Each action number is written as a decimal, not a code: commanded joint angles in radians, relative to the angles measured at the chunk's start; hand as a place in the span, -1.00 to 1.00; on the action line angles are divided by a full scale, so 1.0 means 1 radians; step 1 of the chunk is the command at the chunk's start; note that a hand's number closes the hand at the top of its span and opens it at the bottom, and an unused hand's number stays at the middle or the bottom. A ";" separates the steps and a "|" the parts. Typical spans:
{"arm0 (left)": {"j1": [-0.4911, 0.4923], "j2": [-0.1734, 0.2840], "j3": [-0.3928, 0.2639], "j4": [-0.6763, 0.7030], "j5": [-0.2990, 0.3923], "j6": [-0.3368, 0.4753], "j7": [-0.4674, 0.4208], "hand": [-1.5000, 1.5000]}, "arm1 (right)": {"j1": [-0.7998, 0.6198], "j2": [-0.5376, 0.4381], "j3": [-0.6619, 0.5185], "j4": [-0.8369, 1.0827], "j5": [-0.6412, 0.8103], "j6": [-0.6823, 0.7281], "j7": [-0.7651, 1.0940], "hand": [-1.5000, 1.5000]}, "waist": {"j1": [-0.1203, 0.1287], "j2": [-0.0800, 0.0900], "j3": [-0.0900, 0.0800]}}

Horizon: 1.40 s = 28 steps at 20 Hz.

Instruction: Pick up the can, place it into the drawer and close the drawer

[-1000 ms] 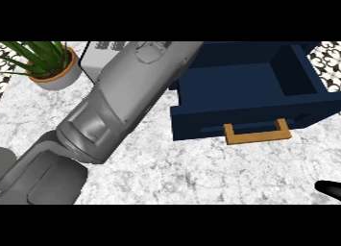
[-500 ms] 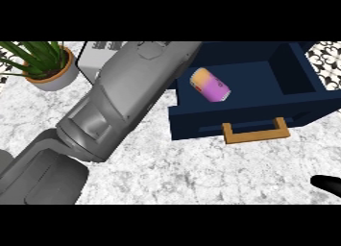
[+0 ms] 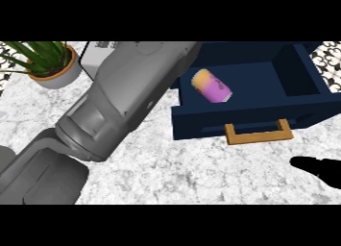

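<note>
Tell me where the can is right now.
The can lies on its side inside the open blue drawer, upper middle of the head view, beside the left forearm.

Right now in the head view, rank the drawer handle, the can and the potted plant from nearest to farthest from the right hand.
From the right hand, lower right:
1. Drawer handle, just above and left of it.
2. Can, lying inside the open drawer.
3. Potted plant, far upper left corner.

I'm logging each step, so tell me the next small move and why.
Probably bring a hand to the front of the drawer and push it shut. The can lies on its side inside the open drawer, no hand on it, and the wooden handle faces the robot. The right hand shows nearby at the lower right; the left forearm reaches beside the drawer.
</note>
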 commanded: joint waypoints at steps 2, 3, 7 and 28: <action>-0.003 0.000 0.018 0.009 0.032 -0.011 -0.036 -1.00 | -0.056 -0.032 0.108 0.090 0.209 -0.021 -0.050 -1.00 | 0.027 0.000 -0.001; -0.003 0.000 0.022 0.007 0.043 0.007 -0.051 -1.00 | -0.058 -0.030 0.111 0.132 0.225 -0.033 -0.106 -1.00 | 0.020 0.003 0.001; -0.006 0.000 -0.004 0.013 0.036 0.003 -0.057 -1.00 | -0.141 -0.035 0.211 0.223 0.372 -0.053 -0.073 -1.00 | 0.036 -0.006 -0.001; 0.025 0.092 0.027 -0.038 -0.025 -0.053 0.030 -1.00 | -0.496 0.117 0.281 1.165 0.807 -0.507 -0.283 -1.00 | 0.117 -0.022 -0.001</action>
